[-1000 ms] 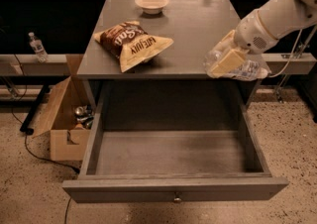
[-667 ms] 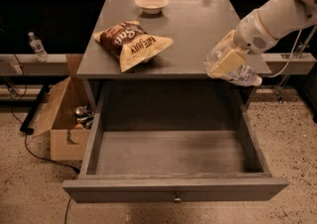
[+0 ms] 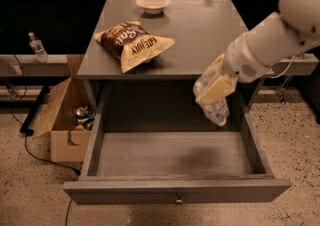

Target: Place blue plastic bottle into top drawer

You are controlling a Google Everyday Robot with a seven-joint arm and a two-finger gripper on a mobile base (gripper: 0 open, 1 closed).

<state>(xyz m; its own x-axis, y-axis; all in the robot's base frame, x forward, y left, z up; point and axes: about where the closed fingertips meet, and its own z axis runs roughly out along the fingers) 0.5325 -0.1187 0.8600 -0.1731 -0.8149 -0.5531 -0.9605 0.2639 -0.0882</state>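
Note:
The blue plastic bottle (image 3: 216, 110) is a clear crinkled bottle held in my gripper (image 3: 214, 89), whose cream-coloured fingers are shut on it. It hangs tilted above the right rear part of the open top drawer (image 3: 175, 154), a wide grey drawer with a small round knob (image 3: 177, 201) on its front panel. The drawer's floor is bare. My white arm (image 3: 272, 35) reaches in from the upper right.
On the grey cabinet top (image 3: 200, 30) lie a brown chip bag (image 3: 134, 43) and a small white bowl (image 3: 152, 3). A brown cardboard box (image 3: 62, 120) with cans stands on the floor at left. A small clear bottle (image 3: 37, 47) stands on a shelf far left.
My gripper has moved down and left with the bottle, from the cabinet top's right edge to above the open drawer's right rear part.

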